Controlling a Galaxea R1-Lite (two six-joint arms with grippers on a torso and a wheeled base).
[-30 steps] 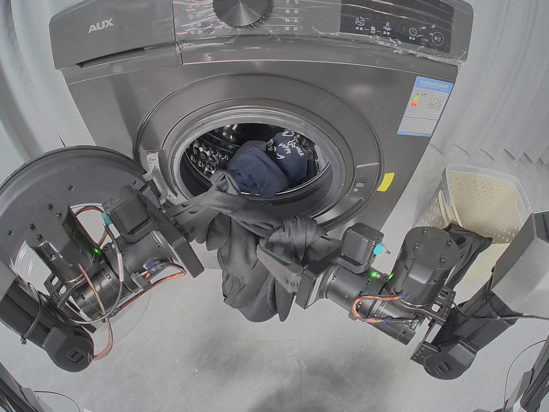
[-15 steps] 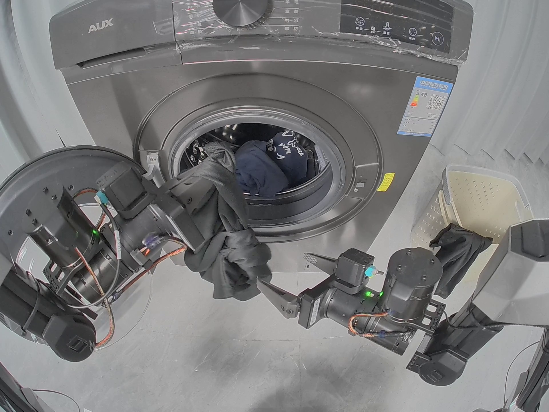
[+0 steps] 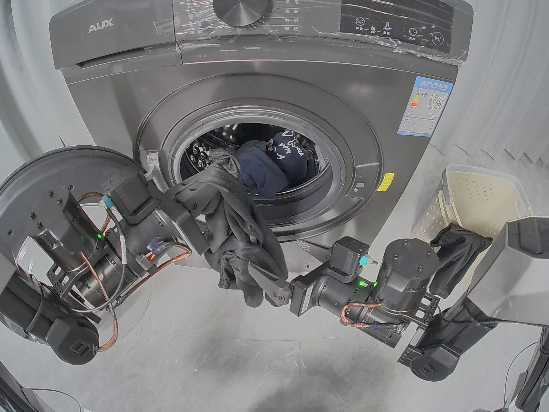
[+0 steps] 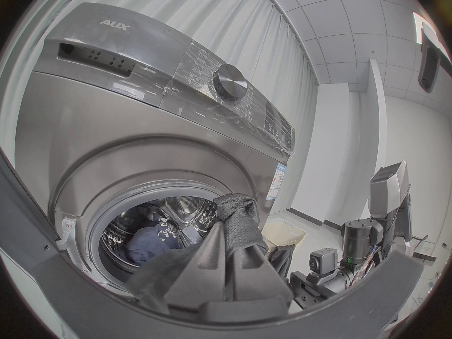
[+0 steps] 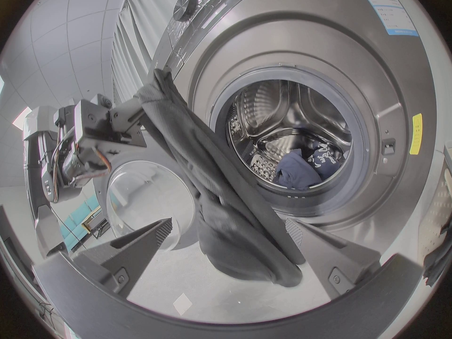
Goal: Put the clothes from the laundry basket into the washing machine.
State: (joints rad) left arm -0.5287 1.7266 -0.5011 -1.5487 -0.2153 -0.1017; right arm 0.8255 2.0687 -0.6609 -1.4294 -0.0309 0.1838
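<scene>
Garment [image 3: 240,227] hangs at washing machine [image 3: 343,92] rim

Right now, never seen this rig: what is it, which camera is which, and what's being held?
It is a two-armed robot facing a washing machine whose door stands open. The wide picture is from a camera on its head; the other two are from a camera on each wrist. The left gripper is shut on a dark grey garment, held up at the drum opening. The right gripper is open, fingers either side of the garment's hanging end. Navy clothes already lie in the drum. The laundry basket stands at the robot's right, a dark piece hanging over its rim.
</scene>
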